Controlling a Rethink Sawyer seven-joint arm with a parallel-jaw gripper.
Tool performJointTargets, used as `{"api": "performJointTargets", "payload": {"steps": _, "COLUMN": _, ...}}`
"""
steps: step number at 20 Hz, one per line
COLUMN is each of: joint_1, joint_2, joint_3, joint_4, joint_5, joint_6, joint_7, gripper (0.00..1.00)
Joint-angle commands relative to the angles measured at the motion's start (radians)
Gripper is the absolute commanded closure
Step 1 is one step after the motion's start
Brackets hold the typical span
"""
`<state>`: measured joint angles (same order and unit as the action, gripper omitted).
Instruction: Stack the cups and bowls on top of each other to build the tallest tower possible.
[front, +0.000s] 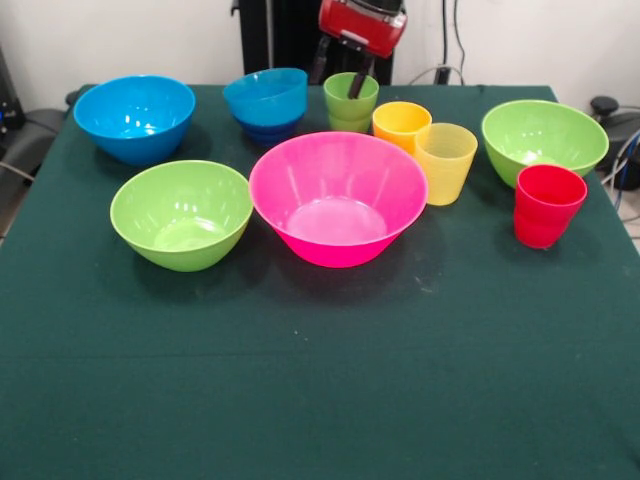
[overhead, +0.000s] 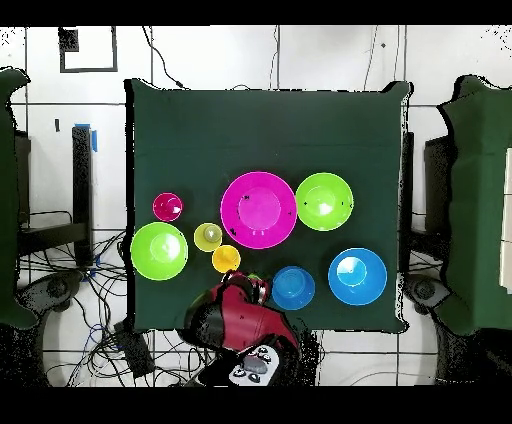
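One claw finger (front: 358, 84) inside green cup (front: 350, 103)

The table (front: 320, 380) is covered with a dark green cloth. On it stand a big pink bowl (front: 338, 198) in the middle, a lime green bowl (front: 181, 214) just beside it and another lime green bowl (front: 543, 139) well apart on the other side. A bright blue bowl (front: 134, 118) stands at the back. Near it a light blue bowl sits in a darker blue one, a small stack (front: 266, 103). A green cup (front: 350, 102), an orange cup (front: 401, 125), a pale yellow cup (front: 445, 162) and a red cup (front: 546, 205) stand upright.
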<state>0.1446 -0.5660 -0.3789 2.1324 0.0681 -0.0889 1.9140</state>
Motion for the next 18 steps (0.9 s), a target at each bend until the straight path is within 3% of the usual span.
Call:
{"api": "performJointTargets", "payload": {"steps": 1, "joint_1": 0.064, "joint_2": -0.048, "joint_3": 0.014, "joint_4": -0.121, "joint_5": 0.073, "joint_6": 0.229, "joint_7": 0.135, "gripper": 0.0}}
{"api": "performJointTargets", "payload": {"steps": 4, "joint_1": 0.073, "joint_2": -0.065, "joint_3": 0.009, "joint_4": -0.147, "joint_5": 0.074, "joint_6": 0.285, "joint_7": 0.131, "gripper": 0.0}}
{"api": "performJointTargets", "payload": {"steps": 6, "joint_1": 0.021, "joint_2": -0.052, "joint_3": 0.07, "joint_4": -0.136, "joint_5": 0.06, "joint_6": 0.226, "joint_7": 0.13, "gripper": 0.0}}
{"api": "performJointTargets", "payload": {"steps": 12, "joint_1": -0.08, "joint_2": 0.028, "joint_3": 0.154, "joint_4": -0.12, "joint_5": 0.006, "joint_6": 0.057, "joint_7": 0.136, "gripper": 0.0}}
{"api": "performJointTargets", "payload": {"steps": 18, "joint_1": -0.126, "joint_2": 0.07, "joint_3": 0.177, "joint_4": -0.121, "joint_5": -0.025, "joint_6": -0.017, "joint_7": 0.129, "gripper": 0.0}}
